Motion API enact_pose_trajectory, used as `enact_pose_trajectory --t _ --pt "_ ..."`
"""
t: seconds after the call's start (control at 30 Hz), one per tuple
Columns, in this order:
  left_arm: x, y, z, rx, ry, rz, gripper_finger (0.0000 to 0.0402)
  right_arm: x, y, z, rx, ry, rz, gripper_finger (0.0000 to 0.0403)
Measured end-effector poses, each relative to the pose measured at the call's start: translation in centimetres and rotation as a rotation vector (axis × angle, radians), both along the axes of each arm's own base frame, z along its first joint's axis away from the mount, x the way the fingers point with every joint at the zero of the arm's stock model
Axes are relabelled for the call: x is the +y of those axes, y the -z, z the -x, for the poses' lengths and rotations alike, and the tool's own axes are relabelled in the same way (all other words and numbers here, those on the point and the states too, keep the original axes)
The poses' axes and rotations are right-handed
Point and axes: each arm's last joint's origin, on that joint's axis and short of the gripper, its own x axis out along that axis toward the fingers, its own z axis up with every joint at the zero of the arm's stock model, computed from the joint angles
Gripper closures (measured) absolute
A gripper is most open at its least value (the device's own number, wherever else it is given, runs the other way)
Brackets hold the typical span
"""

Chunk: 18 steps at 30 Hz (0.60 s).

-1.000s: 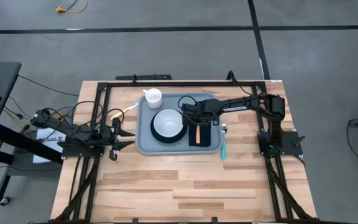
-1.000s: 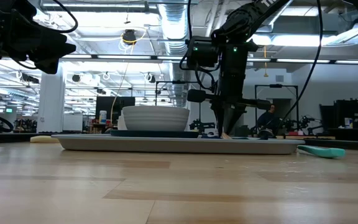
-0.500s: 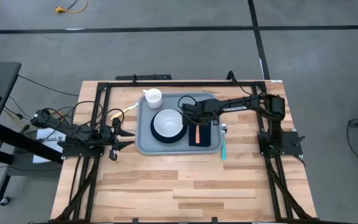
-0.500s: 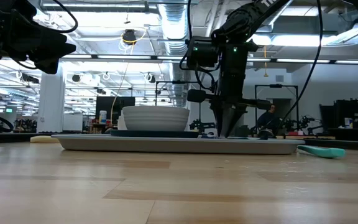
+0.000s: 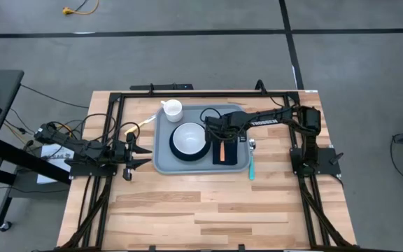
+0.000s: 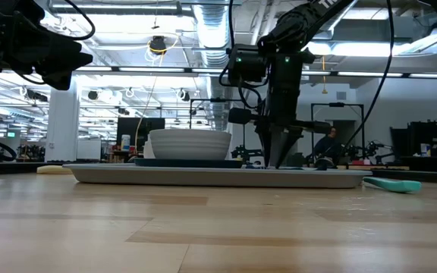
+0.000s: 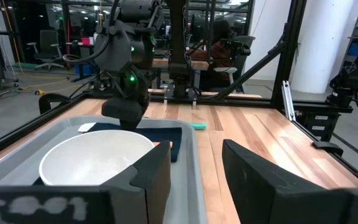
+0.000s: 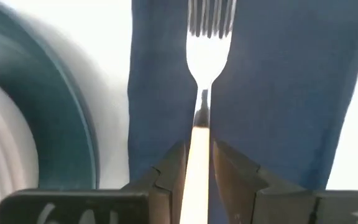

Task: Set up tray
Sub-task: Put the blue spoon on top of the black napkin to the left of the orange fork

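The light grey-blue tray [image 5: 163, 164] lies mid-table and carries a white bowl [image 5: 189, 138] on a dark plate, plus a navy cloth [image 5: 231, 155] on its right part. A fork [image 5: 222, 151] with an orange handle lies along the cloth, its tines [image 8: 207, 37] flat on the fabric. My right gripper [image 5: 217, 136] points down over the fork's handle and is slightly open around it. My left gripper [image 5: 142, 155] hovers open beside the tray's left rim [image 7: 191, 155], touching nothing. A white cup [image 5: 172, 108] stands at the tray's far left corner. My right gripper [image 8: 199, 174] straddles the fork's handle [image 8: 197, 149] just behind the neck, one finger [image 8: 169, 174] on each side. It comes from above, pointing down, with the fingers across the handle. The fork lies flat on the navy cloth [image 8: 278, 93].
A teal utensil [image 5: 252, 168] lies on the wood just right of the tray, with a small metal piece [image 5: 252, 145] beyond it. A black frame borders the table's far, left and right sides. Bare wood spans the near half of the table [image 5: 201, 217].
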Motion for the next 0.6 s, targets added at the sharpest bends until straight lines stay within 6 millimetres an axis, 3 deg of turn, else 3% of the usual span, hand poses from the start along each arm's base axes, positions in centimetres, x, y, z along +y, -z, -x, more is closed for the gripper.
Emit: enact_pose_trajectory --t 0.33,0.6 --pt "0.0 0.0 0.0 0.0 0.0 0.0 0.0267 0.4 -0.3 1.3 0.106 -0.005 -0.091 0.0325" --pt "0.0 0.0 0.0 0.003 0.0 -0.001 0.0267 1.0 -3.3 3.4 0.163 0.029 -0.106 0.0325"
